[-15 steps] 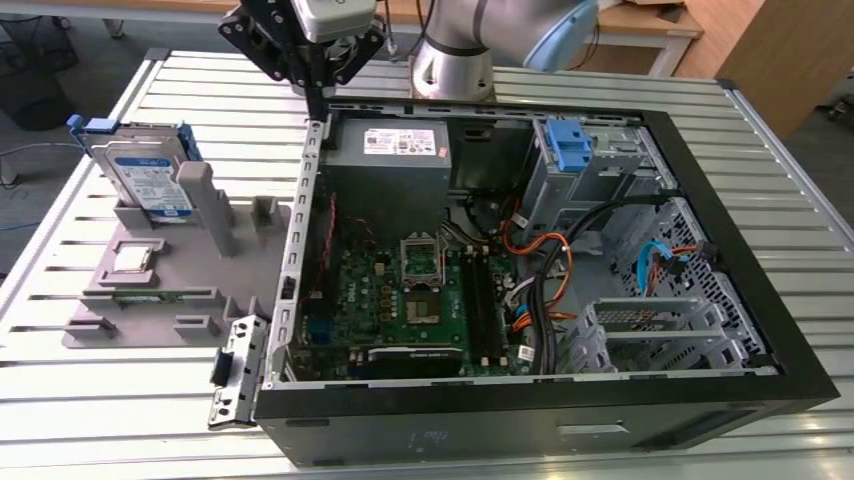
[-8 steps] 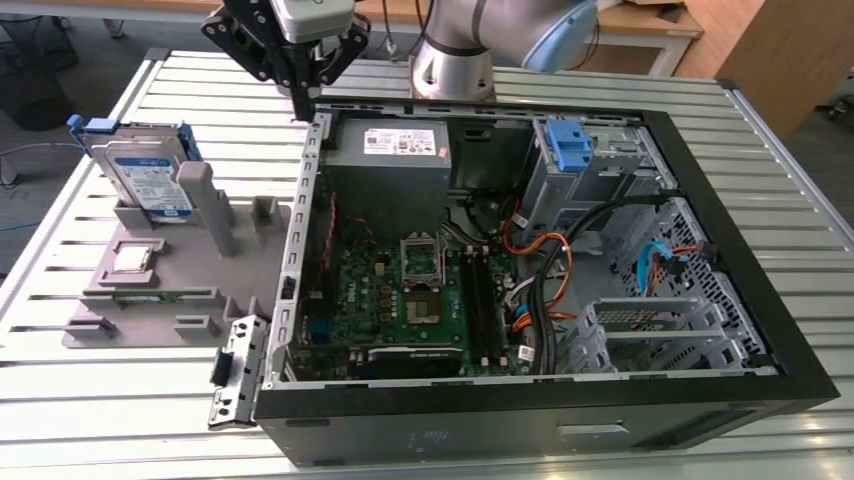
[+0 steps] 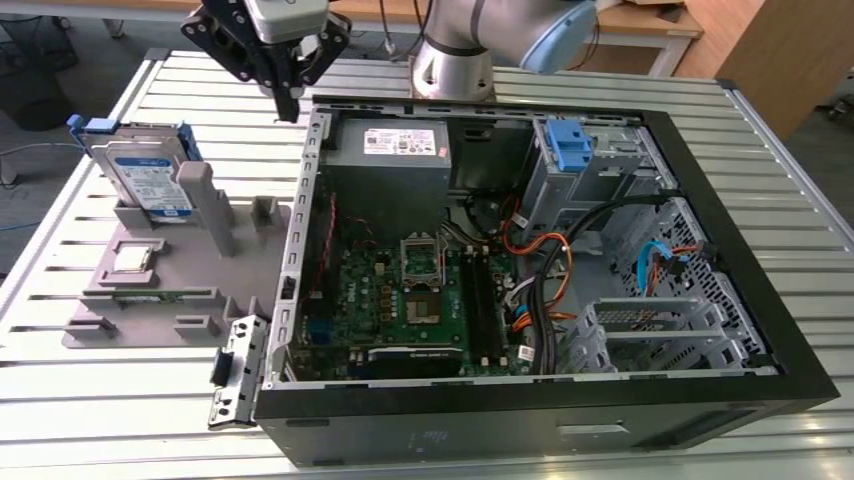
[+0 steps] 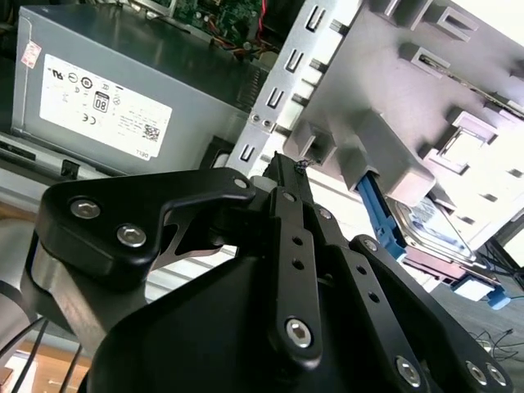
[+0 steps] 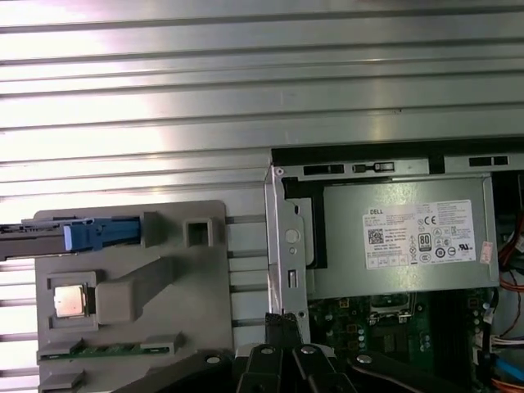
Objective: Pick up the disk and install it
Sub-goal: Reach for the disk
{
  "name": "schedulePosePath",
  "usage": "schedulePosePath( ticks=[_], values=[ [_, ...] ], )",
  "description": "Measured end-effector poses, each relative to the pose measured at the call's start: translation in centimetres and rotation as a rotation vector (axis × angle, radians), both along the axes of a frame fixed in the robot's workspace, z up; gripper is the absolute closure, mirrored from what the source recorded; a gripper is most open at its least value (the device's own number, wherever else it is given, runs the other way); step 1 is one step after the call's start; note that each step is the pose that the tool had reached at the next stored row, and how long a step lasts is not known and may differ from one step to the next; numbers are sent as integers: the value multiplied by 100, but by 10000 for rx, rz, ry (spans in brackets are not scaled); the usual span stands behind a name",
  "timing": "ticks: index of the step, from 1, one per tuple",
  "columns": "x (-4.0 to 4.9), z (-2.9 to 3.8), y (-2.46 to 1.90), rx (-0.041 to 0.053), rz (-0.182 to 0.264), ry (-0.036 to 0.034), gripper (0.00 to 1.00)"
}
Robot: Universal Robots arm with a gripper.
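At the exterior view's left, the disk (image 3: 144, 172) stands on edge in a slot at the far end of a grey holder block (image 3: 167, 285). Its white-and-blue label faces outward and its blue carrier frames it. The hand (image 3: 287, 108) hovers clear of the disk, over the gap between the holder block and the metal side wall of the open computer case (image 3: 310, 180). Its black fingers (image 5: 276, 326) are pressed together at the tips and grip nothing. Just inside that wall lies the grey power supply (image 3: 390, 150) with its white label, and the green motherboard (image 3: 400, 290) sits in front of it. A blue bracket (image 3: 569, 148) sits in the drive cage at the case's far corner. Holder block and case both rest on the slatted metal desk (image 3: 120, 400).
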State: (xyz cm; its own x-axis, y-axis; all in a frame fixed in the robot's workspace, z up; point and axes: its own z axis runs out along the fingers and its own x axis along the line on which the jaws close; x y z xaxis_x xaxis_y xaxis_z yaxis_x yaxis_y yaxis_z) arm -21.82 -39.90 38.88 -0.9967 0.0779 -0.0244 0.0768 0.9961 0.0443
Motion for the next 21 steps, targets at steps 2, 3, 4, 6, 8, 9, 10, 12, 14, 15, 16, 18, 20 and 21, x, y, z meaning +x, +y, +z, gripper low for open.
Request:
schedulePosePath(
  ticks=[2, 3, 4, 6, 8, 9, 10, 12, 14, 15, 16, 18, 20, 21],
  values=[
    [-37, -2, 0, 1, -4, 0, 90],
    [-57, -3, 0, 1, -4, -1, 90],
    [-78, -4, 0, 0, -6, -1, 90],
    [-127, -6, 0, 0, -8, 0, 90],
    [-177, -8, 0, 1, -10, -1, 90],
    [-204, -9, 0, 0, -11, 0, 90],
    [-229, -10, 0, 1, -13, -1, 90],
    [-279, -12, 0, 0, -17, 0, 90],
    [-330, -15, 0, 0, -19, 0, 90],
    [-351, -16, 0, 0, -21, 0, 90],
    [-367, -17, 0, 0, -21, 0, 90],
    [-383, -18, 0, 1, -22, -1, 90],
    [-386, -18, 0, 1, -20, -1, 90],
    [-392, -18, 0, 1, -22, 0, 90]
  ],
)
